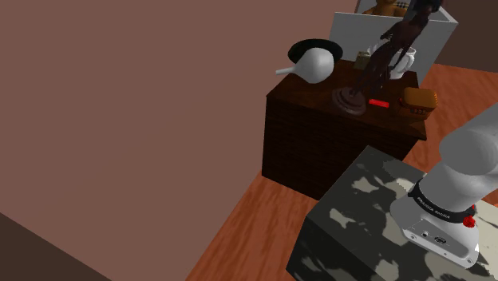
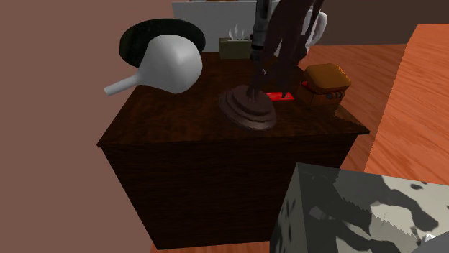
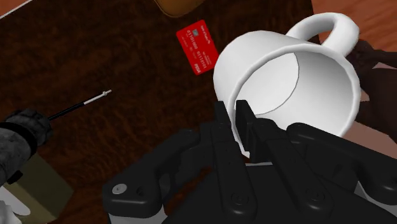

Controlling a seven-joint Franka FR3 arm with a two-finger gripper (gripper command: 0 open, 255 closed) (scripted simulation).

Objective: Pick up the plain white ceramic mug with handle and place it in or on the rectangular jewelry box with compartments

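In the wrist view my gripper (image 3: 233,112) is shut on the rim of the white mug (image 3: 299,83), one finger inside the cup and one outside. The mug's handle (image 3: 331,28) points away from the fingers. In the second exterior view the mug (image 2: 317,29) hangs above the back of the dark wooden table (image 2: 173,129), partly hidden by the dark brown statue. The jewelry box (image 2: 325,80), a small orange-brown rectangular box, stands at that view's right near the table edge; the shoulder view shows it (image 1: 419,100) below and right of the mug (image 1: 407,57).
A red card (image 3: 197,46) lies on the table beside a dark round stand (image 2: 248,108). A grey ladle-like scoop (image 2: 169,66) and a black round dish (image 2: 155,36) sit at the back left, with an olive tissue box (image 2: 234,47). My camouflage stand (image 1: 359,215) is in front.
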